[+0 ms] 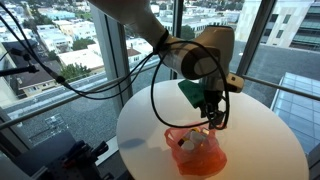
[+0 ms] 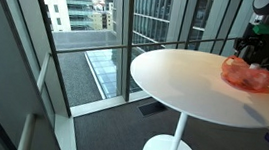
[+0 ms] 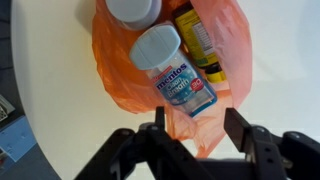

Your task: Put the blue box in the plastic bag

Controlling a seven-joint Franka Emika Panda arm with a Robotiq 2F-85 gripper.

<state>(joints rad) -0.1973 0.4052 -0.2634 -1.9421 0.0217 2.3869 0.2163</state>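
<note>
Hovering at six o'clock of the blue box (image 3: 178, 75), jaws apart, the gripper (image 3: 197, 122) is held where plastic bag (image 3: 108, 55) folds could be snagged.

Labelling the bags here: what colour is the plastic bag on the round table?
The plastic bag is orange, best seen in the wrist view.

**Orange bag, blue label, white counter**

The plastic bag (image 3: 105, 55) is translucent orange, and reads pinkish-orange in an exterior view (image 1: 196, 155). The blue box (image 3: 182, 85) has a light blue label with white lettering and a pale grey-blue cap. A yellow bottle (image 3: 197, 40) shows black bands. A round lid (image 3: 133, 10) is pale grey-blue. The counter (image 3: 50, 90) is plain white. The fingers (image 3: 243, 132) are black, and a green part (image 1: 190, 92) sits above them in an exterior view.
</note>
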